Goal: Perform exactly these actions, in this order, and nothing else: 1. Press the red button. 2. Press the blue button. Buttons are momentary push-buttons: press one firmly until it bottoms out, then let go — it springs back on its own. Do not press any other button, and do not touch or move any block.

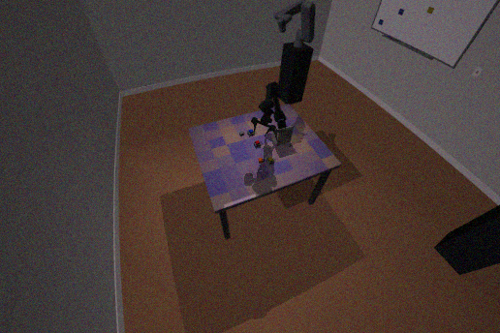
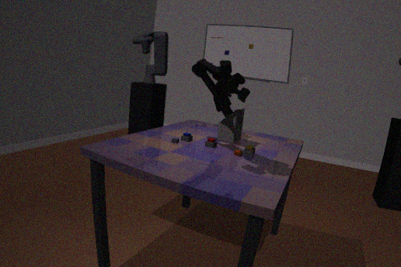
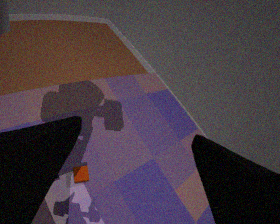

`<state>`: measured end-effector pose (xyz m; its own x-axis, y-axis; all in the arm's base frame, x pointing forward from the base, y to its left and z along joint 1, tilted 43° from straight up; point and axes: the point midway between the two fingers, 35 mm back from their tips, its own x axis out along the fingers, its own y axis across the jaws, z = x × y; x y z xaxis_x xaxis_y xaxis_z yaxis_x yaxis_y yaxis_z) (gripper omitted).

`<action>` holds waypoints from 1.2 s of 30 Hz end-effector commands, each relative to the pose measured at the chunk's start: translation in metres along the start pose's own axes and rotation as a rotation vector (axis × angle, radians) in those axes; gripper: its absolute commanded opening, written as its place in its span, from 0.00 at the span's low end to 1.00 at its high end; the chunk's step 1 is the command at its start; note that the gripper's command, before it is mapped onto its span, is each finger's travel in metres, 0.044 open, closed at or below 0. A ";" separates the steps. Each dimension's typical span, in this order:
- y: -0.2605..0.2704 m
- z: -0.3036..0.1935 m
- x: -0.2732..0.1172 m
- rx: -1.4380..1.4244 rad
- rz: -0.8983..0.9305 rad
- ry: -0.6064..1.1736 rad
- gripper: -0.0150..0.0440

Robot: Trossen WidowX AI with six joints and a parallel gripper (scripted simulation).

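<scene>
We see the desk (image 2: pixel 128 152) with its patchwork top. The arm (image 2: pixel 221 82) rises behind the red button (image 2: pixel 210 140), its tool (image 3: pixel 134 183) spread wide and pinching nothing, raised above the desk. The blue button (image 2: pixel 187 135) sits left of the red button, near it. An orange block (image 2: pixel 238 152) lies right of the red button.

Dim room. Table (image 2: pixel 128 152) w/ purple-tan checkered top stood mid-frame. Black arm (image 2: pixel 222 88) rose from far edge, folded over. On top: blue button (image 2: pixel 187 136) next to small grey block (image 2: pixel 175 140); red button (image 2: pixel 210 141) to their right, near arm base; orange block (image 2: pixel 238 152) touching olive-topped block (image 2: pixel 249 150) further right. Whiteboard (image 2: pixel 249 52) on back wall.
</scene>
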<state>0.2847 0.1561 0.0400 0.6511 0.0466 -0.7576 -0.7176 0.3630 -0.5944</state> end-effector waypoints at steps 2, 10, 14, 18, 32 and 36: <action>-0.004 -0.092 0.009 0.501 -0.003 0.522 0.93; -0.008 -0.155 -0.014 0.812 -0.148 0.910 0.93; -0.011 -0.178 -0.030 0.921 -0.251 1.074 0.93; -0.012 -0.179 -0.031 0.926 -0.257 1.082 0.93; -0.010 -0.187 -0.025 0.926 -0.256 1.081 0.84; 0.002 -0.229 -0.002 0.925 -0.259 1.082 0.67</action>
<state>0.2351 -0.0329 0.0022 -0.0424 -0.6627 -0.7477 0.0915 0.7426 -0.6634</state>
